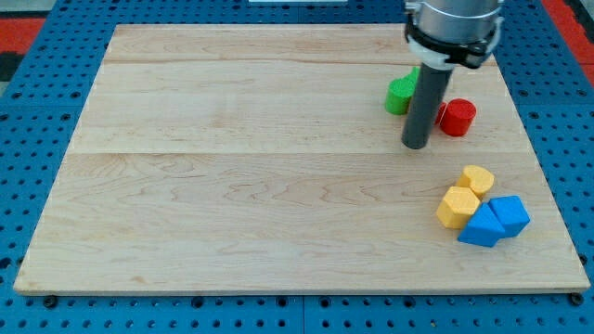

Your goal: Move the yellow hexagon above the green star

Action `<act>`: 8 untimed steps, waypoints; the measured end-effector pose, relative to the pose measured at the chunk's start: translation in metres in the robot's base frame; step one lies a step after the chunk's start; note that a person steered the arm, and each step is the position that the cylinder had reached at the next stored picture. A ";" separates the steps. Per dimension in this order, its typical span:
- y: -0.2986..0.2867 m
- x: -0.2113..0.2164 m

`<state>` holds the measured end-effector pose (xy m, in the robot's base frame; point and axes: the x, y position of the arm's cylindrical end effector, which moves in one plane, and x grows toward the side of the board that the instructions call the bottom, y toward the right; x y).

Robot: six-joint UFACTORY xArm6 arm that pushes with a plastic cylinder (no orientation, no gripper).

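Two yellow blocks touch each other at the view's lower right. The lower one looks like the yellow hexagon; the upper one is rounded with a notch, like a heart. A green block [400,95] sits at the upper right, partly hidden behind my rod, so I cannot tell whether it is the star. My tip [416,146] rests on the board just below and right of the green block, left of a red cylinder [457,117], and well above the yellow blocks.
A blue triangular block [481,225] and a blue cube [510,214] touch the yellow blocks from below and right, near the wooden board's right edge [548,186]. A blue pegboard surrounds the board.
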<state>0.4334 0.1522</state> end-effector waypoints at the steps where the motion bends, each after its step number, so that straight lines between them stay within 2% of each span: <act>1: 0.037 0.008; 2: 0.098 0.012; 4: 0.166 0.097; 5: 0.131 0.153; 6: 0.085 0.178; 7: 0.072 0.162; 8: 0.091 0.139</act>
<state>0.5722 0.2435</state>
